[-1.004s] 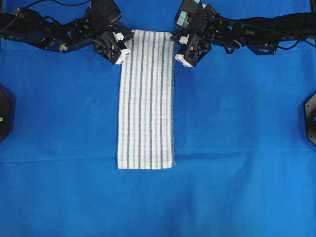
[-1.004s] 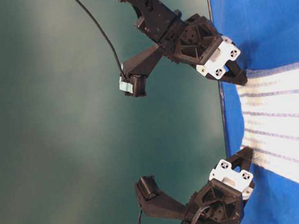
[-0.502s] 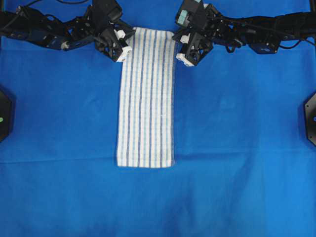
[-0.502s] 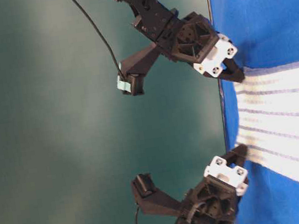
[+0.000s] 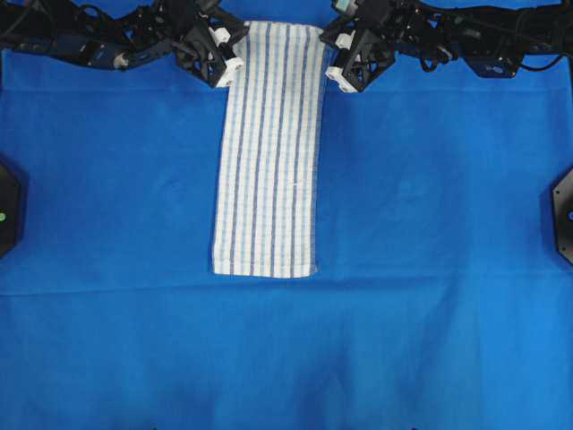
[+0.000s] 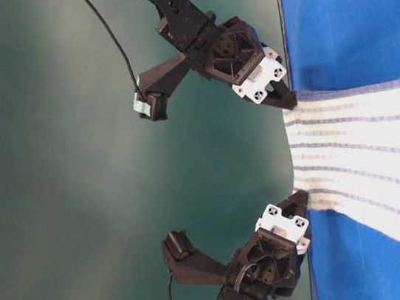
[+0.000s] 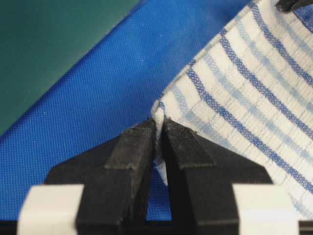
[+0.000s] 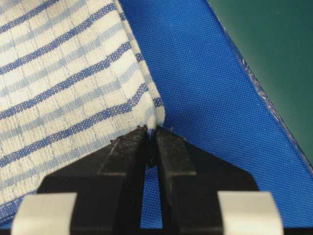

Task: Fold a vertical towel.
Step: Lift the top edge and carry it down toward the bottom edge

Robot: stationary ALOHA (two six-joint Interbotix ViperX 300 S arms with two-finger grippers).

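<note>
The white towel (image 5: pixel 270 152) with light-blue and dark-blue lengthwise stripes lies lengthwise on the blue cloth, its far end raised off the surface (image 6: pixel 366 164). My left gripper (image 5: pixel 240 47) is shut on the towel's far left corner (image 7: pixel 159 110). My right gripper (image 5: pixel 324 49) is shut on the far right corner (image 8: pixel 155 120). In the table-level view both grippers, the right (image 6: pixel 288 100) and the left (image 6: pixel 301 199), hold the far edge up above the table. The near end (image 5: pixel 264 267) rests flat on the cloth.
A large plain blue cloth (image 5: pixel 430 269) covers the table. Its far edge (image 6: pixel 282 34) meets a green backdrop. Black fixtures sit at the left (image 5: pixel 7 210) and right (image 5: pixel 564 215) edges.
Both grippers rose and moved toward the far edge with the towel corners. The towel's far end lifted and its near end slid toward the far side.
</note>
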